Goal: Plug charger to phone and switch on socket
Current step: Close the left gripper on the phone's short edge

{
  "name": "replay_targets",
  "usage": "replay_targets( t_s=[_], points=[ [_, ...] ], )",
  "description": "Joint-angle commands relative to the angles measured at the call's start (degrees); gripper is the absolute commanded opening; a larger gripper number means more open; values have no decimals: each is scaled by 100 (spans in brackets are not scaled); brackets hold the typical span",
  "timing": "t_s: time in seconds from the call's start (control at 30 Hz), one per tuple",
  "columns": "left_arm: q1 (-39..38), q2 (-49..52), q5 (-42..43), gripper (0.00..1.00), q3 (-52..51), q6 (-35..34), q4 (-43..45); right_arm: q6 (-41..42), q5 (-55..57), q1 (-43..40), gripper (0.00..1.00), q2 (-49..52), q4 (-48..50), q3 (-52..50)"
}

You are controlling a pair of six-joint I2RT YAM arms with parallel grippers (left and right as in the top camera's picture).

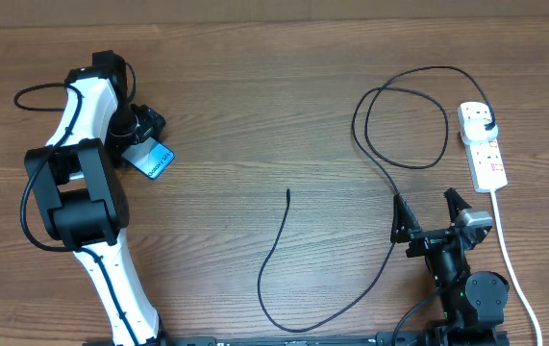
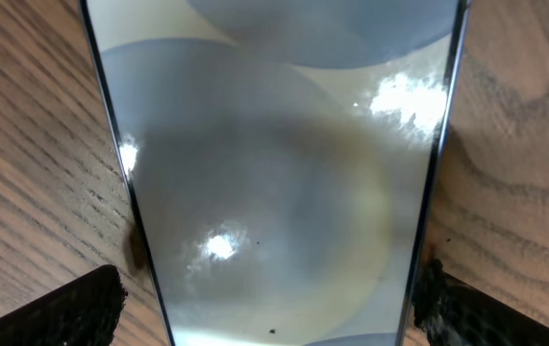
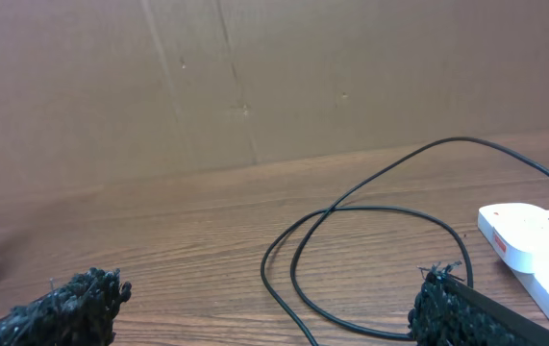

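The phone [image 1: 156, 160] lies left on the counter [image 1: 255, 96], and we see the left tool [image 2: 272, 306] wide astride it; the right tool [image 1: 423, 196] stands wide, empty, beside the charger [image 1: 282, 252] cable.

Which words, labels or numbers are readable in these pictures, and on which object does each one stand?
Nothing can be quoted with certainty.
On the phone: pale lettering on the blue screen, too small to read in the overhead view; the left wrist view is blurred.
On the socket: only red marks, no legible text.
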Motion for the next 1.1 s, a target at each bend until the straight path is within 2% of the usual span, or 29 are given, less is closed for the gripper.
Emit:
replay_targets(
  t_s=[0.0,1.07],
  points=[
    [-42,61,-74,100,-61,-85,52,-20,55,37,100,-44,17,-61],
    [-42,61,-74,100,-411,-210,245,-20,55,37,100,-44,17,-61]
  ],
)
